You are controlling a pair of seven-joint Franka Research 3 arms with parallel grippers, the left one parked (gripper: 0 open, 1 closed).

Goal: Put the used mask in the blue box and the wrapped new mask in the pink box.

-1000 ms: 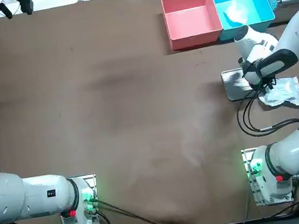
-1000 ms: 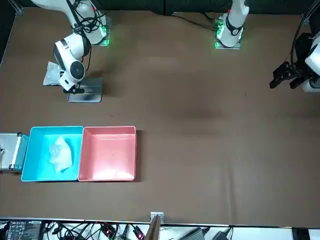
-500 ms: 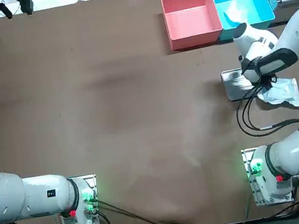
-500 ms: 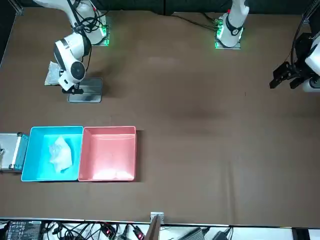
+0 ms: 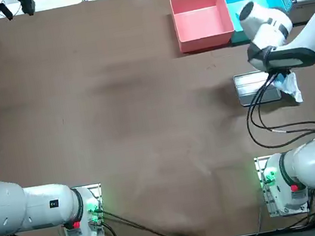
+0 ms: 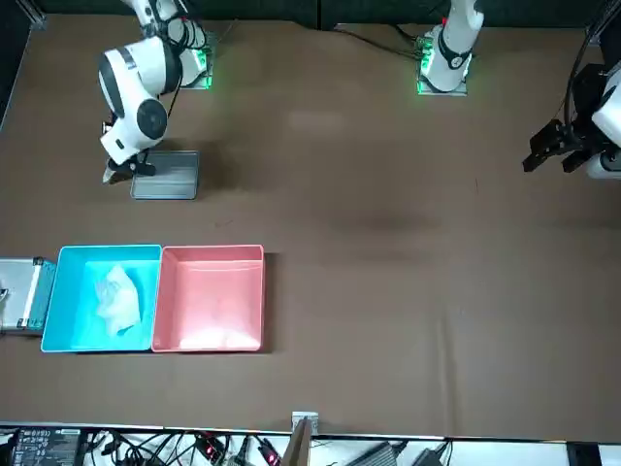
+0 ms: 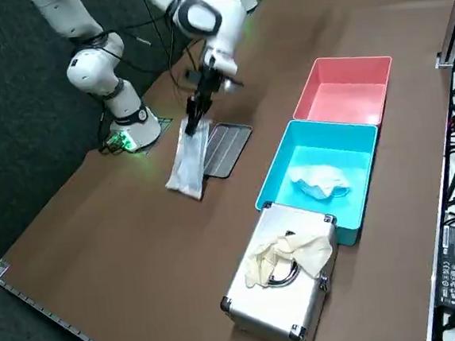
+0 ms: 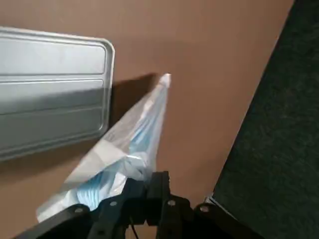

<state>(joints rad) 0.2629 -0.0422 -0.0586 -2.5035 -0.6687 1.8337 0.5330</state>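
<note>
Half done, by my reading: used mask (image 6: 116,296) is lying crumpled in the blue box (image 6: 78,325); pink box (image 6: 213,291) is sitting bare. Right gripper (image 7: 196,108) is pinching the wrapped new mask (image 7: 185,164) by its top end, just beside the grey metal tray (image 8: 50,109). Packet is hanging limp, clear crinkly film with blue showing inside. The carry to pink is remaining.

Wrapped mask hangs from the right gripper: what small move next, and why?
Probably carry it toward the pink box. The right gripper has its jaws shut on the wrapped mask, hanging beside the metal tray; the used mask already lies in the blue box.
</note>
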